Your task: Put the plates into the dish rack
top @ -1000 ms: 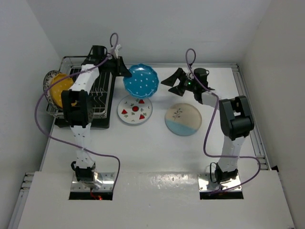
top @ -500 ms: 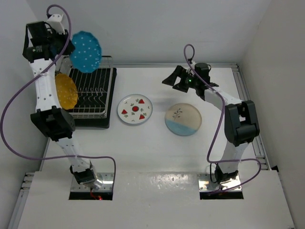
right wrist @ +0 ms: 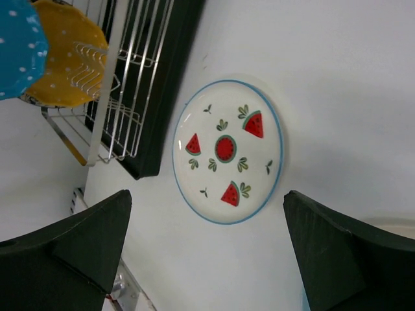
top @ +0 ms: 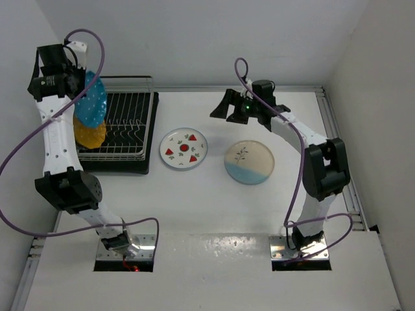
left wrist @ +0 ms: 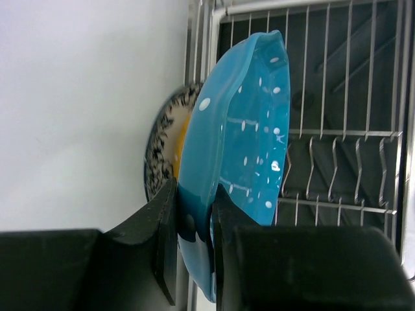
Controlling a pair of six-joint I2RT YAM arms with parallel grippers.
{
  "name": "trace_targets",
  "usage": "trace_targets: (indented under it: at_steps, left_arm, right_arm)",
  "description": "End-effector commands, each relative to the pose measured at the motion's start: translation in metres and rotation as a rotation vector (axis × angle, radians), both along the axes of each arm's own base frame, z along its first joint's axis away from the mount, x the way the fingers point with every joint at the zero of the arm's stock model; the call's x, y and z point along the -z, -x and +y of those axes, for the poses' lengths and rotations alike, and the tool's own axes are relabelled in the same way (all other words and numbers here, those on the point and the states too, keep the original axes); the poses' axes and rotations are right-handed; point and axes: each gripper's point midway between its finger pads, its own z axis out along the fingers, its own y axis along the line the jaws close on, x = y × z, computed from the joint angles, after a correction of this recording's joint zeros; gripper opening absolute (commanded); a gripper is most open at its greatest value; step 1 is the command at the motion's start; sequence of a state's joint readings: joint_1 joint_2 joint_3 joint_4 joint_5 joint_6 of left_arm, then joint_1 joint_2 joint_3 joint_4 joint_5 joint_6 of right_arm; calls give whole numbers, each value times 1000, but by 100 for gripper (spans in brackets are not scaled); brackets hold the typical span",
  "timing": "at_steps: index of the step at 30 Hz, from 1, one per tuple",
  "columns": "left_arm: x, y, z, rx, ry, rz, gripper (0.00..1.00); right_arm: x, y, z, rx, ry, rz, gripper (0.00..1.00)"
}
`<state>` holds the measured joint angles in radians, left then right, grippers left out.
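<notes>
My left gripper (top: 75, 83) (left wrist: 194, 217) is shut on the rim of the teal dotted plate (top: 91, 101) (left wrist: 241, 146). The plate hangs on edge over the left end of the dish rack (top: 124, 127) (left wrist: 350, 136). Just behind it, a yellow plate (top: 91, 134) (right wrist: 63, 57) and a plate with a dark-patterned rim (left wrist: 161, 146) stand in the rack. A white plate with red fruit (top: 183, 148) (right wrist: 227, 152) and a cream-and-light-blue plate (top: 249, 162) lie flat on the table. My right gripper (top: 225, 110) (right wrist: 207, 197) hovers open beyond these two plates, holding nothing.
The rack sits on a black tray (top: 110, 166) (right wrist: 170, 78) against the left wall. A raised rail (top: 337, 139) runs along the table's right edge. Purple cables loop off both arms.
My left arm has lifted the teal plate from just right of the rack over to its left end, beside the yellow plate. My right gripper has barely moved.
</notes>
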<state>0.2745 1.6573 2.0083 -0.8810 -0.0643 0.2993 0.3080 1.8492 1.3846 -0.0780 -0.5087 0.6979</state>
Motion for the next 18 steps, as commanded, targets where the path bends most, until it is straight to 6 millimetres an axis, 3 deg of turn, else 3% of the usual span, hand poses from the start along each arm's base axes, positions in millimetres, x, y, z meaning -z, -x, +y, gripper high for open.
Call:
trace_targets:
  at_steps: [1,9,14,18]
  left_arm:
    - [-60,8,11,-67,-103,-202,0]
    - [-25,7,29,-139,-159,-143,0]
    - [-36,6,20,-126,-189,-165,0]
    - [-40,7,26,-156,-239,-153,0]
  right_arm:
    - [-34,1,13,-40,38,-98,99]
    - [-19,27,-1,-9,95,-81,99]
    - [-16,33,-7,-7,119,-89,99]
    - [-12,35,-7,-13,127,-86,99]
